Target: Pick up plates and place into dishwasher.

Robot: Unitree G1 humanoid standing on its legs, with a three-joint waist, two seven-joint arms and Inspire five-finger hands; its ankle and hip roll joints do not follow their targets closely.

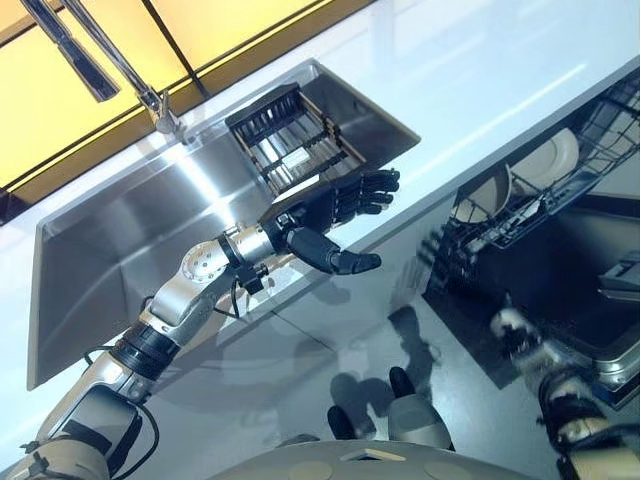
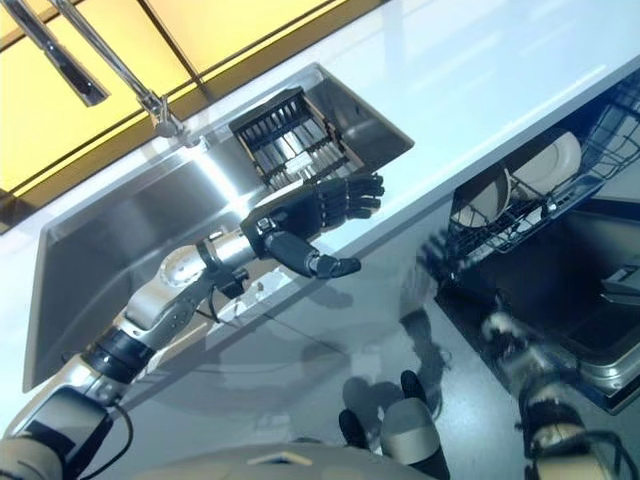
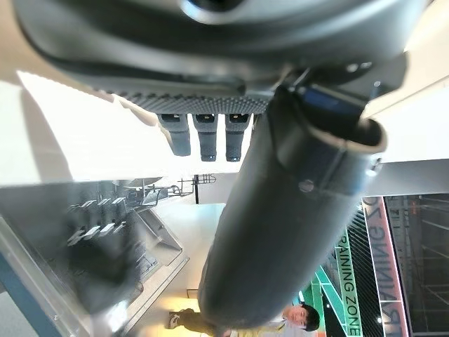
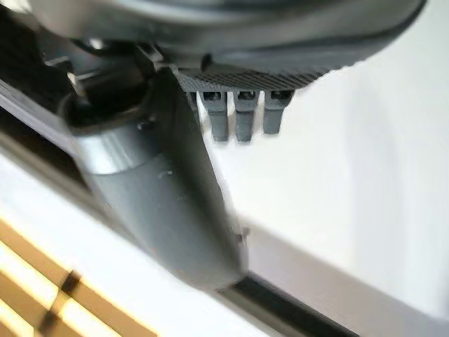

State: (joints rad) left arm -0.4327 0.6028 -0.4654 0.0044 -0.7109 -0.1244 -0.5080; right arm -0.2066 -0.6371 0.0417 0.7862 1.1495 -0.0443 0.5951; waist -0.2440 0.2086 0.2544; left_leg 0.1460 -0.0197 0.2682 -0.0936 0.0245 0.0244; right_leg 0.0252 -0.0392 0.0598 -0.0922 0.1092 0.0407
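Left hand (image 1: 325,215) hovers over the sink's near rim, fingers straight and thumb spread apart, holding nothing; right hand (image 4: 210,105) shows fingers straight, empty. Sink (image 1: 120,250) holds a dark slatted rack (image 1: 290,140) at its far end, beside the faucet (image 1: 150,95). Plates (image 1: 545,165) stand upright in the open dishwasher (image 1: 570,270) rack (image 2: 497,228), well apart from the left hand.

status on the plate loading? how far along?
Done: at least two plates already stand in the open dishwasher rack. In hand: nothing; the left hand hovers open over the sink by the drying rack; the right hand is open too. Left: I can't spot any further plates waiting.
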